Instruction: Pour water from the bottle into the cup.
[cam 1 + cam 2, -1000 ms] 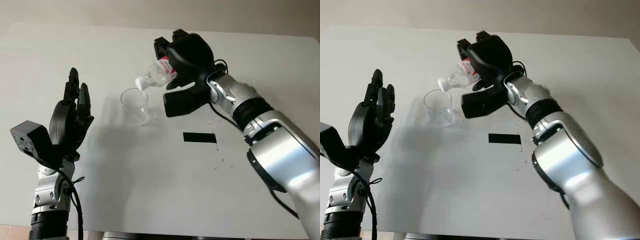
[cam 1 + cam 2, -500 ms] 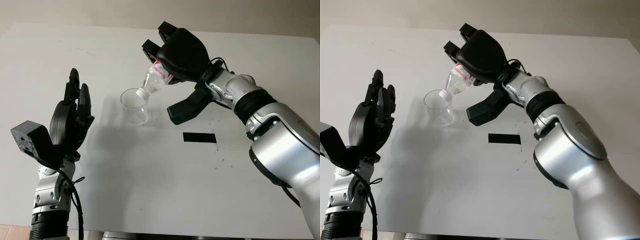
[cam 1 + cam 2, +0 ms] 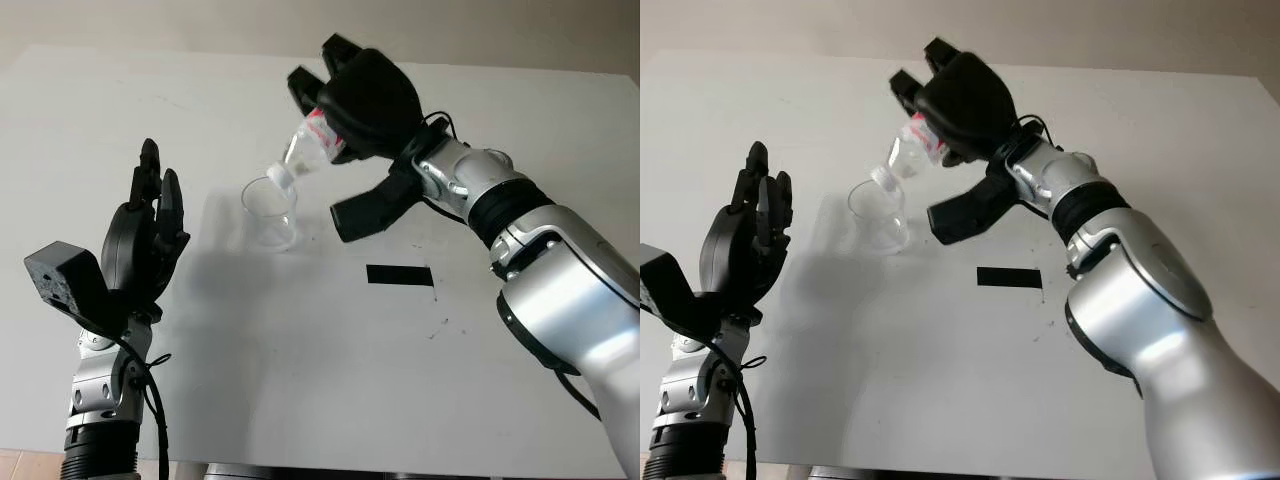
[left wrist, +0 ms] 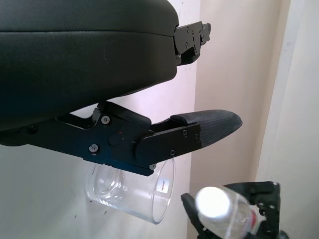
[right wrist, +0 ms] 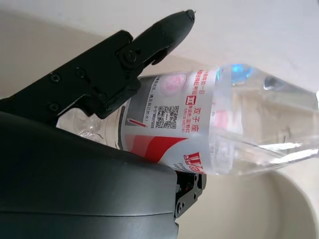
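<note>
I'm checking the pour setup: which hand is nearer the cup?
Right. The right hand holds the bottle tilted just above the cup; the open left hand is raised off to the cup's side.

Red-labelled clear bottle (image 3: 311, 150), clear cup (image 3: 269, 211)

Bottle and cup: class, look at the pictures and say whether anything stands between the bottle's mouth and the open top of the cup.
Only the bottle's cap does. The right hand holds the bottle tilted neck-down, its white-capped mouth just above the rim of the cup. The cup stands upright on the table with its top uncovered. The left hand is open, off to the side.
</note>
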